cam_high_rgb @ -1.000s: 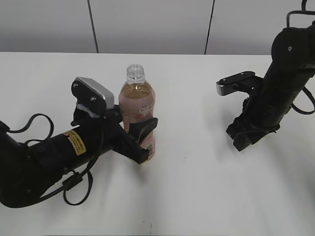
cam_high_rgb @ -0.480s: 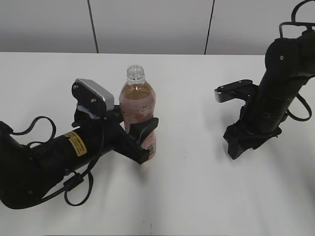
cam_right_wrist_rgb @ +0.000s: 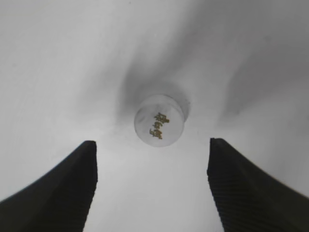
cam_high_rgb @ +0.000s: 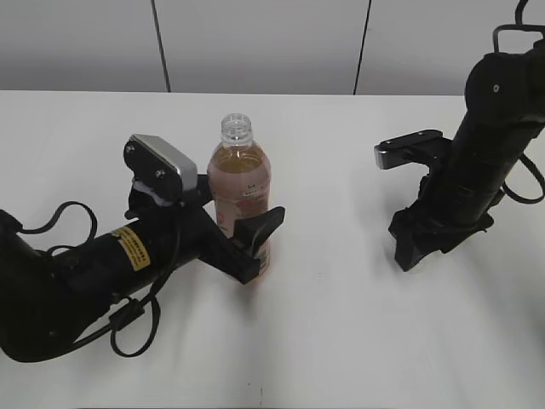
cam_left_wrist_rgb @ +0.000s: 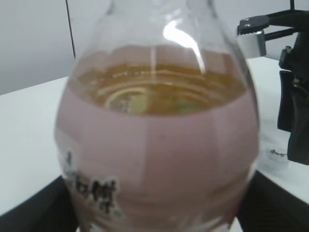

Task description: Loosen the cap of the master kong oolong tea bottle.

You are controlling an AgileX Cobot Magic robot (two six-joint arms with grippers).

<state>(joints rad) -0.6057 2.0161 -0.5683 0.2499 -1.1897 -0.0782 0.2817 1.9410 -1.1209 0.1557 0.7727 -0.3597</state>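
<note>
The master kong oolong tea bottle [cam_high_rgb: 241,189] stands upright on the white table, its neck [cam_high_rgb: 236,128] bare. In the left wrist view it fills the frame [cam_left_wrist_rgb: 159,140]. My left gripper [cam_high_rgb: 249,232] is open around the bottle's lower body, with the near finger spread off the label [cam_left_wrist_rgb: 157,203]. The white cap [cam_right_wrist_rgb: 159,121] lies flat on the table, printed top up, below my right gripper [cam_right_wrist_rgb: 152,144], which is open and empty above it. The cap also shows in the left wrist view [cam_left_wrist_rgb: 275,157]. In the exterior view my right gripper [cam_high_rgb: 419,243] points down and hides the cap.
The white table [cam_high_rgb: 341,341] runs to a grey panelled wall [cam_high_rgb: 255,43] at the back. Loose black cables hang by the left arm [cam_high_rgb: 128,324]. The right arm's wrist camera [cam_high_rgb: 409,146] juts toward the bottle.
My left gripper's near finger has swung out from the bottle's side. The right arm has barely moved over the cap. The bottle has not moved.
</note>
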